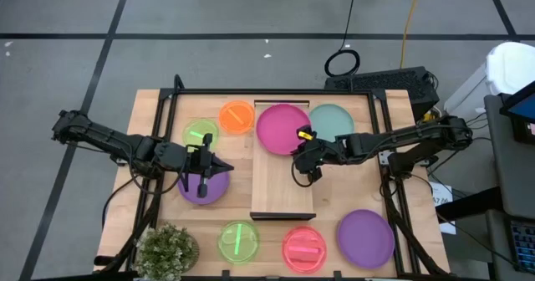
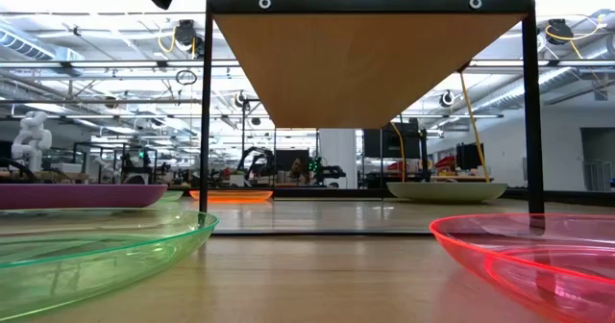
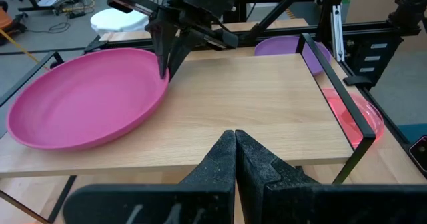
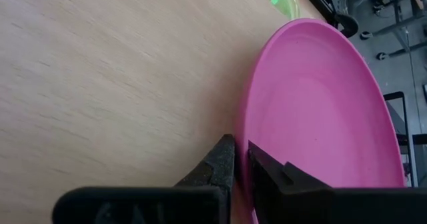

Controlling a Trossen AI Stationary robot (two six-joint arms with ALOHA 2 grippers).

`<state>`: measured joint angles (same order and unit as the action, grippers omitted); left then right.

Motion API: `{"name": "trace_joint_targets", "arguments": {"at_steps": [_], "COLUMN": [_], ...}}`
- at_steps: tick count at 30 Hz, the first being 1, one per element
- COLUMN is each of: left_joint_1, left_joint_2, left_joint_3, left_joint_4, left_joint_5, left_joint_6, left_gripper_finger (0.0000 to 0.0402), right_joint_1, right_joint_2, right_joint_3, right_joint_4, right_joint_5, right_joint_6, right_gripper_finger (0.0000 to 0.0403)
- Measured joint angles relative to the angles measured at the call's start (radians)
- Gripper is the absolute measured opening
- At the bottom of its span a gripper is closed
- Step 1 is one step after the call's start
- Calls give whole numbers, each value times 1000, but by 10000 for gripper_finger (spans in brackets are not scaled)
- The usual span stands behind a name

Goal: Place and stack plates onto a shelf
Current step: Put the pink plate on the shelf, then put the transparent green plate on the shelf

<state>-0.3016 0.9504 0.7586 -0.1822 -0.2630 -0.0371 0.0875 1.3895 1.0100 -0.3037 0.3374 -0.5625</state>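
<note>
The teal plate (image 1: 334,119) is partly hidden under the right arm. The potted plant (image 1: 166,251) is cut off by the picture's edge.

A white paper label with printed characters is visible at the right, beside the table.

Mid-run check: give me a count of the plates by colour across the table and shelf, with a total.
Magenta: 1, on the shelf, its rim pinched by the right gripper
Purple: 2
Teal: 1
Green translucent: 2
Orange translucent: 1
Pink-red translucent: 1
Total: 8 plates
</note>
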Motion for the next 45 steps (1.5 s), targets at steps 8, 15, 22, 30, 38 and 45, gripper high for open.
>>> {"name": "trace_joint_targets", "arguments": {"at_steps": [8,15,22,30,38,45], "left_joint_1": [0,0,0,0,0,0], "left_joint_2": [0,0,0,0,0,0], "left_joint_3": [0,0,0,0,0,0], "left_joint_4": [0,0,0,-1,-10,-36], "left_joint_5": [0,0,0,0,-10,-144], "left_joint_6": [1,2,3,2,1,35], "left_gripper_finger": [1,1,1,1,1,1], "right_joint_1": [0,0,9,34,114,219], "right_joint_2": [0,0,0,-15,-122,-218], "right_joint_3": [0,0,0,0,-1,-31], "right_joint_4": [5,25,53,59,103,106], "right_joint_5": [-3,-28,-30,-27,-27,-25], "right_joint_6": [1,1,9,40,113,268], "right_gripper_finger": [18,22,77,142,173,177]}}
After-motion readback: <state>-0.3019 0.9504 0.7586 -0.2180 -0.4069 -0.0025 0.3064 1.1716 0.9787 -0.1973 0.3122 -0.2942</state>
